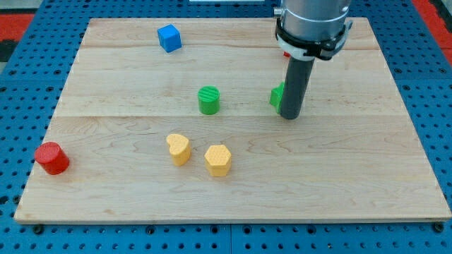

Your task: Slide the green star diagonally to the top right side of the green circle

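The green circle stands near the middle of the wooden board. The green star lies to its right at about the same height in the view; the rod hides most of it, and only its left part shows. My tip rests on the board right against the star's lower right side. The rod rises from there to the arm's grey body at the view's top.
A blue cube sits at the top left. A red cylinder stands at the left edge. A yellow heart and a yellow hexagon lie below the circle. A small red bit shows behind the arm.
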`<state>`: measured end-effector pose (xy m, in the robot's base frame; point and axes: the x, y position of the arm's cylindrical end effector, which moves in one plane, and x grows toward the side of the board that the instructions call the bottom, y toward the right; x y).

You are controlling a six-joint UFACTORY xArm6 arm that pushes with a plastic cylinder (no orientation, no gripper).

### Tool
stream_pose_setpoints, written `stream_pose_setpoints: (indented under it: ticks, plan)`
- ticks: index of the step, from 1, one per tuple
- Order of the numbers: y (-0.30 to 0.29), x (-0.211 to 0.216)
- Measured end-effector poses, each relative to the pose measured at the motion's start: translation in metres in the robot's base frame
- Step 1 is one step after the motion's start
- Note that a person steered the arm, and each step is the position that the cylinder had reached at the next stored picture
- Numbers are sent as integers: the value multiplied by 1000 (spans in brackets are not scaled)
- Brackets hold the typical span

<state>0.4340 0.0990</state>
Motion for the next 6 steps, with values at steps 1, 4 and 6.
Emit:
stream_pose_setpoints:
  ticks: [1, 4, 6]
  plan:
    - [0, -31]
    - [13, -85]
    - [-12, -97]
